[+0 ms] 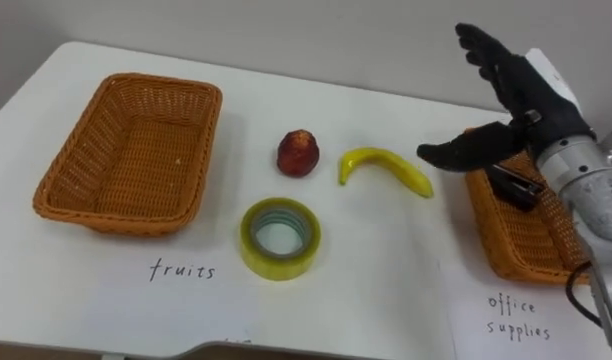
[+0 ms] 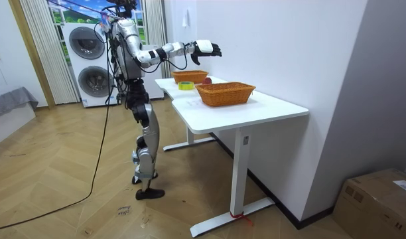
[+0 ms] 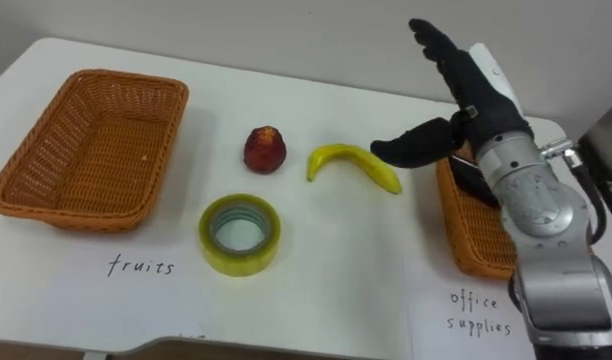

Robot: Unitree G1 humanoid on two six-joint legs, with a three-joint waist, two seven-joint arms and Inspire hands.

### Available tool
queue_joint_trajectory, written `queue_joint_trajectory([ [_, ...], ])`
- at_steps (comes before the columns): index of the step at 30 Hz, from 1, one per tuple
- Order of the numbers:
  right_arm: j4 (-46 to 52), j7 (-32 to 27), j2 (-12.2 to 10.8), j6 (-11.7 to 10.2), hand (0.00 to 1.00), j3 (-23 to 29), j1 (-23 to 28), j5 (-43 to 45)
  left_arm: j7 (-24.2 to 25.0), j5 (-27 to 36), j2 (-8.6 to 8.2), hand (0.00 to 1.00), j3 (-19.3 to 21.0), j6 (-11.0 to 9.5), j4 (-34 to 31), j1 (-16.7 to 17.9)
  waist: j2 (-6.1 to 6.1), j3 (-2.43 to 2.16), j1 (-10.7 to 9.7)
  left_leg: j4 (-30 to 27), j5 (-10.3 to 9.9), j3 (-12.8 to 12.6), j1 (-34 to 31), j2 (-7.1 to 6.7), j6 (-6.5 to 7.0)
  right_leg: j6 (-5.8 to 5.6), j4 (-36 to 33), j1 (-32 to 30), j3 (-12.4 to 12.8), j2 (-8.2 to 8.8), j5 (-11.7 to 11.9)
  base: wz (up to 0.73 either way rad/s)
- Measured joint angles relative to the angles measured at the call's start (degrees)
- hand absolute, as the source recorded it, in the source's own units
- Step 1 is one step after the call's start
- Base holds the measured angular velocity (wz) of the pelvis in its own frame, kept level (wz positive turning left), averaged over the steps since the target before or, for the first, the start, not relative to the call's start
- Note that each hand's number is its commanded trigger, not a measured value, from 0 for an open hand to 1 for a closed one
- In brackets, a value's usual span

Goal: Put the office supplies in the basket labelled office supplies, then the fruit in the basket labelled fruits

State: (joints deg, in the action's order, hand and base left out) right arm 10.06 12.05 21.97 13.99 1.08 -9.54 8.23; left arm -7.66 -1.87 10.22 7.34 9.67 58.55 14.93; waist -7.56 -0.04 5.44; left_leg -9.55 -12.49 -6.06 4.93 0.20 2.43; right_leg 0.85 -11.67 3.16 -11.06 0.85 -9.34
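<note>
My right hand point(image 1: 526, 105) is open, fingers spread, raised above the left rim of the right wicker basket point(image 1: 506, 250). That basket holds a small black object point(image 1: 514, 187). Its thumb points toward a yellow banana point(image 1: 386, 170) lying on the white table just left of that basket. A red fruit point(image 1: 298, 152) sits left of the banana. A roll of yellow-green tape point(image 1: 279, 237) lies flat in front of them. The left wicker basket point(image 1: 61, 190) has nothing in it.
Handwritten labels on the table point(image 1: 386, 270) read "fruits" point(image 1: 183, 270) under the left basket and "office supplies" point(image 1: 516, 315) under the right one. In the room view I stand at the table's long left side, with washing machines point(image 2: 89, 60) behind me and a cardboard box point(image 2: 379, 199) at the room view's right.
</note>
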Motion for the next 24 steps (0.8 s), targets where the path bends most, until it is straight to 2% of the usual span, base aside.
queue_joint_trajectory([
  [7,-0.73,-0.11,-0.16,0.27,0.00,-2.32,-1.47,0.05,-0.68,-0.66,-0.13,0.00,-0.79,0.87,-0.09,-1.04,1.02,0.58,1.54,-0.16,0.03,0.90,-0.57,-0.06,-0.02,-0.01,0.05,-0.04,-1.65,0.11,0.00,0.07],
  [9,-1.24,-0.67,-0.74,0.30,0.00,-2.32,-1.68,0.09,-0.68,-1.00,-0.10,0.00,-0.76,1.28,-0.09,-1.19,1.18,0.52,2.31,-0.16,0.03,1.26,-0.63,-0.07,-0.02,-0.01,0.05,-0.04,-1.74,0.13,0.00,0.09],
  [13,-1.86,-2.07,-3.84,0.59,0.00,-3.59,-1.78,3.14,-0.60,-2.41,-0.32,0.00,-0.82,2.20,-0.07,-1.27,1.16,0.49,3.22,-0.15,0.05,1.43,-0.71,-0.03,-0.04,-0.01,0.20,-0.05,-2.58,0.14,-0.01,0.02],
  [18,-3.40,-1.89,-4.90,1.09,0.00,-5.12,-1.85,3.07,-0.37,-2.83,-0.44,0.00,-0.81,2.89,-0.06,-1.48,1.05,0.42,4.42,-0.24,0.05,1.63,-0.82,-0.07,-0.03,-0.01,0.21,0.00,-3.67,0.27,-0.01,0.02],
  [24,-9.57,-1.94,-6.88,1.17,0.00,-6.87,-4.43,3.30,-0.01,-2.84,-0.50,0.00,-1.53,4.34,-0.19,-2.21,1.43,0.44,4.41,-0.79,0.04,2.43,-1.75,-0.26,-0.02,-0.03,1.06,0.22,-4.84,0.70,0.00,0.08],
])
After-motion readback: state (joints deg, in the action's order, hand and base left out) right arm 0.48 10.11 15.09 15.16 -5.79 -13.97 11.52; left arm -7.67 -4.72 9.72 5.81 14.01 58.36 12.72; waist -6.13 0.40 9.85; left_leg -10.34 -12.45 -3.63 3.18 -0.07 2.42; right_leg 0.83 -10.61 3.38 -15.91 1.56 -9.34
